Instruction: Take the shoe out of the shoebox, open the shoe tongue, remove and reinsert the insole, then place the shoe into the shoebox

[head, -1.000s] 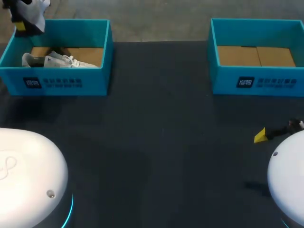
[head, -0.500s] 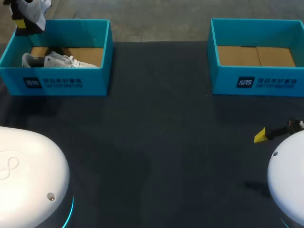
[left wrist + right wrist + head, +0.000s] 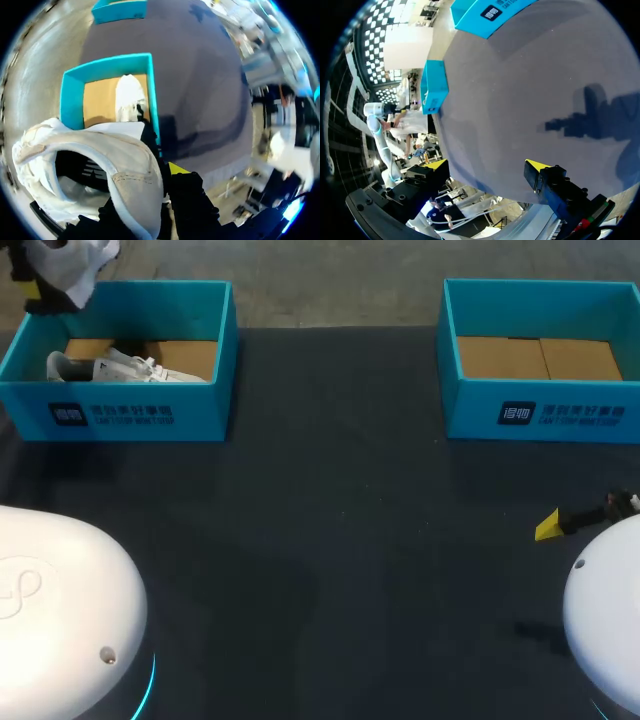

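Clamping shoe point(image 3: 125, 175) betw. L jaws (raised near shoebox point(image 3: 107, 64)).

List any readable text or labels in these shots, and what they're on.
Left box, front wall: white logo and two lines of print, too small to read.
Right box, front wall: same layout, also too small to read.
Nothing else shows legible text.

One white shoe point(image 3: 125, 170) aloft at far corner of left teal shoebox point(image 3: 130, 410); second shoe point(image 3: 125, 367) lying inside.
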Controlling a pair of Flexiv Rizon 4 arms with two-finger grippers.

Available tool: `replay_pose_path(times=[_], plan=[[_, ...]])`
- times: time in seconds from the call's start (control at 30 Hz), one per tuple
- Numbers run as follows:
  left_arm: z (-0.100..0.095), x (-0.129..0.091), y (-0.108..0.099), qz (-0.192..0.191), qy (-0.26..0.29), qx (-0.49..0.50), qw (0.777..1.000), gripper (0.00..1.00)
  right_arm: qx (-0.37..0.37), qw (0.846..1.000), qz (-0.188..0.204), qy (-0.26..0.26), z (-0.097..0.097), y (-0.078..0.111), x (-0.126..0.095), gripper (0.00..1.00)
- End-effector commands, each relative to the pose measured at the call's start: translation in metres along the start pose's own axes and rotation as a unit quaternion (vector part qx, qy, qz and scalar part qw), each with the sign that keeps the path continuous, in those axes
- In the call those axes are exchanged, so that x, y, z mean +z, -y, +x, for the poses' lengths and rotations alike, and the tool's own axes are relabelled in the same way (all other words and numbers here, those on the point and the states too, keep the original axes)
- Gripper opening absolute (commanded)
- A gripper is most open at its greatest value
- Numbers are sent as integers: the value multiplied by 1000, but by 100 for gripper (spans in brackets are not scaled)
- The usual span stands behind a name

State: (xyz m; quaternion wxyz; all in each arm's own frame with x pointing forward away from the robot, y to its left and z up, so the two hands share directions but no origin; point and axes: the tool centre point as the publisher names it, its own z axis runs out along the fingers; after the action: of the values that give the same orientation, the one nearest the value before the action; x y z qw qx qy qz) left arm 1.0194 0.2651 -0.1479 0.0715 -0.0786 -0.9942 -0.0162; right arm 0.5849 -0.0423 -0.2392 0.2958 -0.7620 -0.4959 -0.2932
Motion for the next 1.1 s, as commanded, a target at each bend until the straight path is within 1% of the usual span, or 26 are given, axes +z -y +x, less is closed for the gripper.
replay_pose_path(times=[0.03,0.07,0.1,0.13,0.17,0.2,0.23,0.27,0.3,0.33,0.37,0.4,0.43,0.47,0.97,1.0,1.03,1.07,1.1], plan=[[-18,-5,-33,-52,-16,271,961,0,1,1000,-1,2,1,2,0,100],[-20,-6,-37,-61,-16,281,958,0,1,1000,-1,2,1,2,0,100],[-21,-6,-44,-72,-26,331,941,0,1,1000,-1,2,1,2,0,100],[-23,-6,-50,-86,-17,344,935,0,1,1000,-1,2,1,2,0,100],[-24,-5,-54,-97,-26,375,922,0,1,1000,-1,2,1,2,0,100],[-25,-5,-58,-109,-19,387,915,0,1,1000,-1,2,1,2,0,100],[-26,-4,-59,-113,-25,397,910,0,1,1000,-1,2,1,2,0,100],[-26,-5,-63,-120,-24,429,895,0,1,1000,-1,2,1,2,0,100],[-26,-5,-63,-120,-24,429,895,0,1,1000,-1,2,1,2,0,100],[-25,-6,-66,-141,-21,464,874,0,1,1000,-1,2,1,2,0,100],[-24,-6,-68,-155,-16,480,863,0,1,1000,-1,2,1,2,0,100],[-24,-6,-68,-155,-16,480,863,0,1,1000,-1,2,1,2,0,100],[-24,-4,-72,-198,-17,521,830,0,1,1000,-1,2,1,2,0,100],[-25,-3,-75,-218,-19,530,819,0,1,1000,-1,2,1,2,0,100],[-25,-3,-75,-218,-19,530,819,0,1,1000,-1,2,1,2,0,100],[-25,-3,-73,-230,4,555,800,0,1,1000,-1,2,1,2,0,100],[-28,-2,-72,-228,15,586,777,0,1,1000,-1,2,1,2,0,100],[-31,0,-71,-239,31,615,751,0,1,1000,-1,2,1,2,0,100],[-31,0,-71,-248,48,624,739,0,1,1000,-1,2,1,2,0,100]])
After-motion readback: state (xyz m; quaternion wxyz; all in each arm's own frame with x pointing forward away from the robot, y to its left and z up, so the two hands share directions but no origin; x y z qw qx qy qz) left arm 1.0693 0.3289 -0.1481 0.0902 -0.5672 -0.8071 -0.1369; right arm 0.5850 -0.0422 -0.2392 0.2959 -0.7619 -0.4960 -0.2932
